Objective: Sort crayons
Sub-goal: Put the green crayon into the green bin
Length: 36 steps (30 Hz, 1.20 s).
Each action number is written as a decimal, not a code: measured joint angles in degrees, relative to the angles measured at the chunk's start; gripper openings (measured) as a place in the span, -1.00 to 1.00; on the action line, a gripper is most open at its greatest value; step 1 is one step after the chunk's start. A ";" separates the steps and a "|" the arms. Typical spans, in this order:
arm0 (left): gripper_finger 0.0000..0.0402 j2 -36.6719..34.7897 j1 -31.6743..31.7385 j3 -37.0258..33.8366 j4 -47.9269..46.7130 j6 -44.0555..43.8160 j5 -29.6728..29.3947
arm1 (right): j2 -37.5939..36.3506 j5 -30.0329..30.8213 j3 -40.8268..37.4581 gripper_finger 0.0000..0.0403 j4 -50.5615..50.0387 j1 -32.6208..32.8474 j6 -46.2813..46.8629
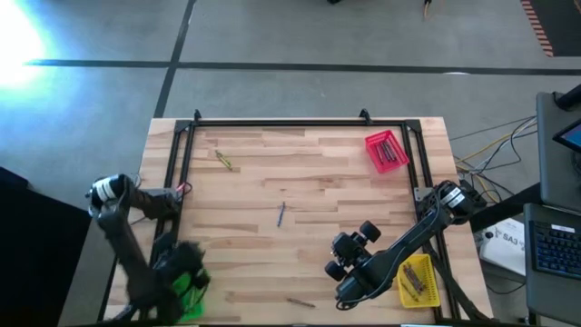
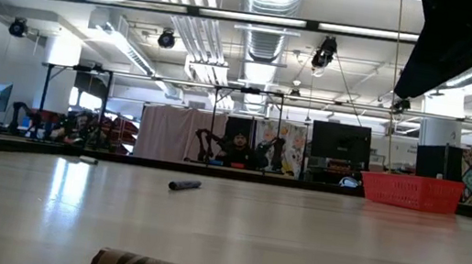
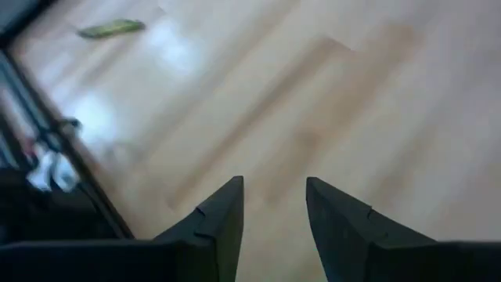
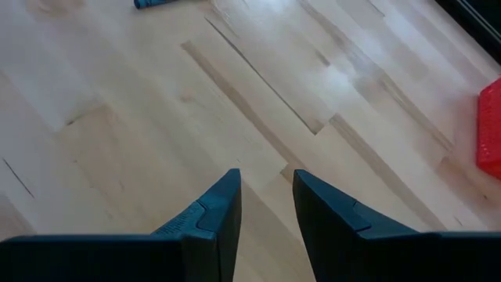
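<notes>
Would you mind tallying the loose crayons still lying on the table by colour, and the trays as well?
Yellow-green crayon: 1
Blue crayon: 1
Brown crayon: 1
Red tray: 1
Yellow tray: 1
Green tray: 1
Total: 3 loose crayons, 3 trays. Crayons already inside the trays are too small to count.

A blue crayon (image 1: 280,213) lies mid-worktop, a yellowish one (image 1: 223,160) at the far left, an olive-brown one (image 1: 300,303) at the near edge.
</notes>
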 joint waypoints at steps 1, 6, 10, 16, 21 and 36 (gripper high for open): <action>-0.40 -1.51 2.09 -2.12 0.40 1.21 -0.54 | 0.00 0.00 0.00 -0.45 0.00 0.00 -0.11; -0.43 -12.88 15.54 -12.03 5.54 12.69 -6.31 | 0.00 0.02 0.00 -0.45 0.00 -0.09 -1.06; -0.43 -23.89 30.11 -19.66 14.96 27.77 -10.37 | 0.00 0.07 0.00 -0.45 0.01 -0.09 -1.12; -0.42 -36.18 57.66 -30.84 32.30 48.12 -11.45 | 0.01 1.33 -1.20 -0.45 0.41 -0.09 -0.12; -0.26 -40.45 79.91 -39.05 47.33 60.25 -6.46 | 0.02 1.53 -2.77 -0.45 1.70 -0.09 -0.05; 0.04 -31.44 105.62 -45.98 79.26 70.95 4.97 | 0.11 1.01 -8.46 -0.45 5.62 -0.09 1.53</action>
